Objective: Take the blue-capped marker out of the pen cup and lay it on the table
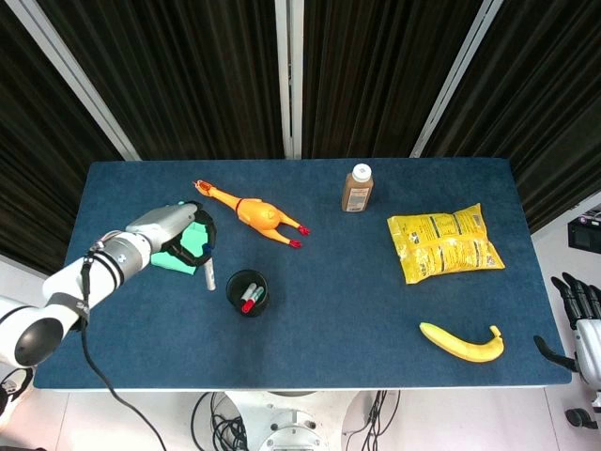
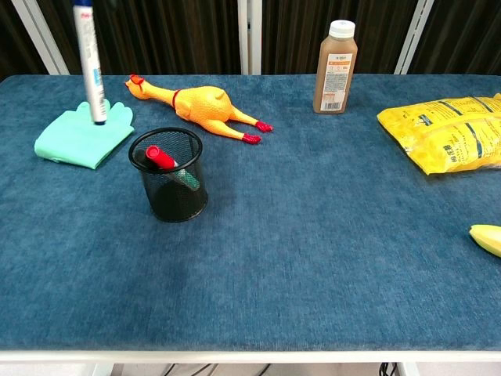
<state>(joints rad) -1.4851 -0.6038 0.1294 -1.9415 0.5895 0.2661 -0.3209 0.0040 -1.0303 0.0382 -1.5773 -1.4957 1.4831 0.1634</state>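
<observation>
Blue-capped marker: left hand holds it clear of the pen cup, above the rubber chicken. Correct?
Not quite. The left hand does hold the blue-capped marker clear of the pen cup, but in the chest view it hangs in front of the green glove, not the rubber chicken.

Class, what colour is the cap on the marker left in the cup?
Red, clearest in the chest view.

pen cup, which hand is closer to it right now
Left. The left hand hangs just up and left of the pen cup, holding the blue-capped marker clear of it. The right hand sits off the table's far right edge, beyond the banana.
</observation>
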